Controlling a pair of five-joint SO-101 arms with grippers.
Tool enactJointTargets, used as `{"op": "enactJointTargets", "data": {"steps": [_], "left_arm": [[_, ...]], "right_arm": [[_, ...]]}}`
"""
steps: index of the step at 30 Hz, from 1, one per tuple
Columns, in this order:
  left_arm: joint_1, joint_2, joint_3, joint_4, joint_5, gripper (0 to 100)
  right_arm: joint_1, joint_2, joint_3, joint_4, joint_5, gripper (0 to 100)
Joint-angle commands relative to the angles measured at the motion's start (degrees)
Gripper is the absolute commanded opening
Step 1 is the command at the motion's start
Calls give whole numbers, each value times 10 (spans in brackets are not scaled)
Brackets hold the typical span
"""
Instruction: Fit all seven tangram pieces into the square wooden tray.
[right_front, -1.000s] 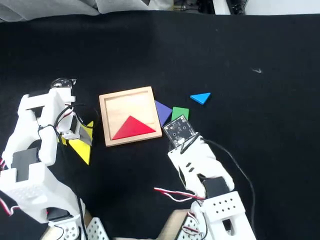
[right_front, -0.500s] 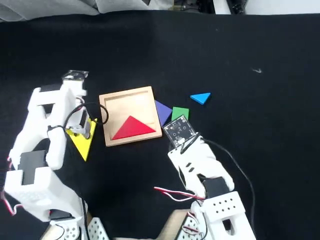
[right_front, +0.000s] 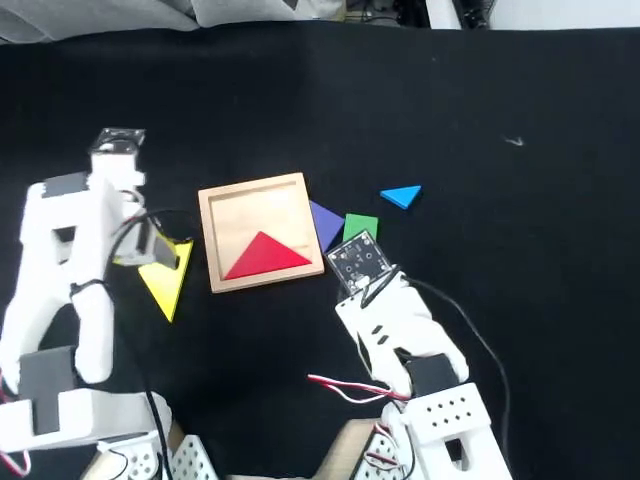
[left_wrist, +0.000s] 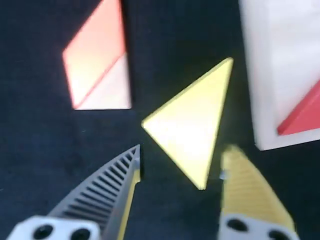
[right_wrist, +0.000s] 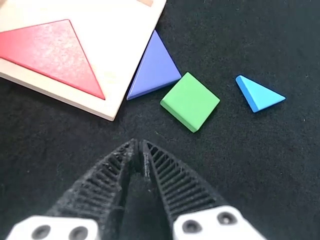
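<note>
The left claw (left_wrist: 182, 152) stood open, framing a corner of the yellow triangle (left_wrist: 192, 125), which lay just beside the tray (right_front: 215, 205). We judged the piece light, stiff and thin, best pinched across its edges. The left wrist view added an orange parallelogram (left_wrist: 100, 60) nearby; the right wrist view, the right claw (right_wrist: 139, 145) closed and empty.
</note>
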Motion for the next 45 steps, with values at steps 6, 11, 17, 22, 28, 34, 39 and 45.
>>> {"op": "enactJointTargets", "data": {"steps": [6,11,17,22,28,34,39,45], "left_arm": [[-15,80,-22,-37,-66,279],[-17,164,-61,-47,-66,276],[-21,195,-96,-46,-51,274],[-21,181,-109,-15,-51,276],[-23,94,-160,42,-96,278],[-22,150,-144,0,-115,277],[-24,210,-148,-16,-114,274],[-30,242,-185,-30,-98,274]], "right_arm": [[3,-11,-6,-2,5,12],[3,-11,-5,-2,5,12],[3,-11,-5,-2,5,12],[3,-11,-5,-2,5,12],[3,-11,-5,-3,5,12],[3,-11,-5,-3,5,12],[3,-11,-4,-3,5,12],[3,-11,-4,-3,5,12]]}}
